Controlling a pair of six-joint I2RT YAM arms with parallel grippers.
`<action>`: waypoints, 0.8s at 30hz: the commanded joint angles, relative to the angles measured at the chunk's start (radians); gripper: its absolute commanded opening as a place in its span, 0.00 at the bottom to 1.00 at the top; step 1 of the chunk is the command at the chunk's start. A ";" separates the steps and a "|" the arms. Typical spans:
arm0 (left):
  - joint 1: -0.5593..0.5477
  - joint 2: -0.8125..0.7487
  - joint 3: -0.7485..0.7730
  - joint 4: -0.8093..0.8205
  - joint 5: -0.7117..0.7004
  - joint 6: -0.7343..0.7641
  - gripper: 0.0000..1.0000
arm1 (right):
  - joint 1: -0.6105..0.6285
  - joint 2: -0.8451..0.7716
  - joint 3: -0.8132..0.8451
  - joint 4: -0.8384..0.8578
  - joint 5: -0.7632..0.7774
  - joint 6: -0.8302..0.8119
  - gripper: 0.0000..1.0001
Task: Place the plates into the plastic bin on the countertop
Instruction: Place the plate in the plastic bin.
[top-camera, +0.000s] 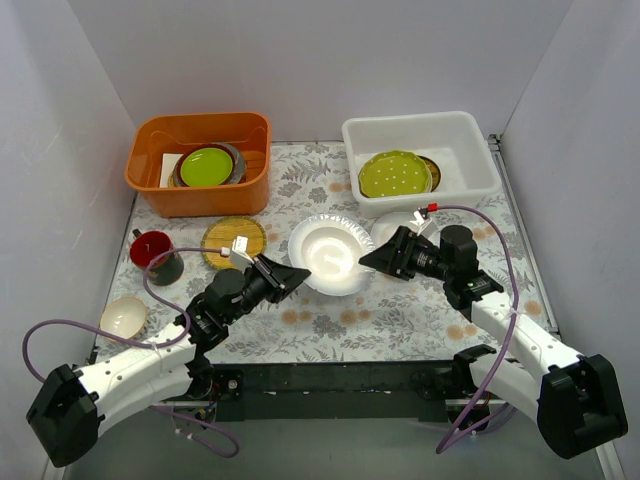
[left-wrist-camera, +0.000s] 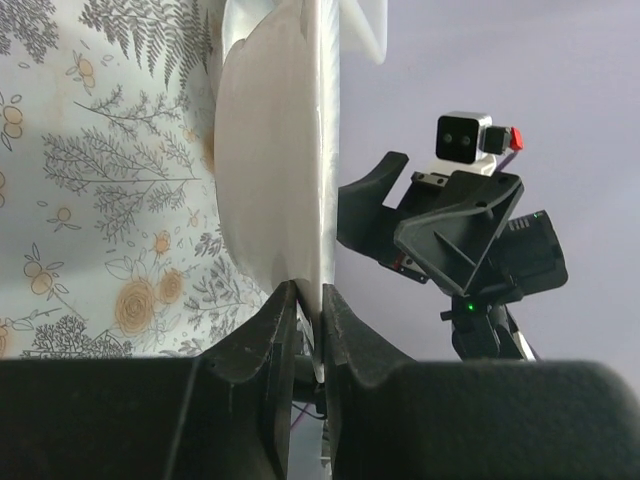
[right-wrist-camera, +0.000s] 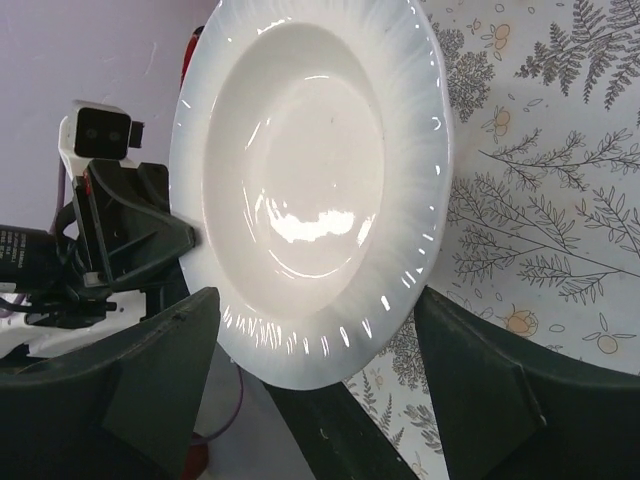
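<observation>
A lab test booth — plain white walls (top-camera: 300, 60) box in a fern-printed countertop (top-camera: 400, 322).

2 robot arms meet at 1 big white plate (top-camera: 330, 255) in the middle of the counter (top-camera: 330, 320).
The left claw (top-camera: 296, 272) touches the plate's left rim, and the right claw (top-camera: 367, 260) is at its right rim. At the back, the white bin (top-camera: 470, 128) holds a lime green plate with dots (top-camera: 394, 174). An orange tub (top-camera: 150, 175) at the back left holds a plain green plate (top-camera: 207, 166). A red mug (top-camera: 150, 247), a straw plate (top-camera: 222, 235) and a cream bowl (top-camera: 124, 316) lie on the left.
</observation>
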 joint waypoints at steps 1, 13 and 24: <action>-0.020 -0.061 0.013 0.173 0.055 -0.046 0.00 | -0.006 -0.006 -0.019 0.076 0.008 0.033 0.84; -0.092 0.012 0.013 0.253 0.084 -0.025 0.00 | -0.006 0.013 -0.040 0.121 -0.007 0.055 0.24; -0.106 -0.050 0.010 0.118 0.034 0.003 0.00 | -0.011 -0.030 -0.005 0.029 0.031 0.012 0.01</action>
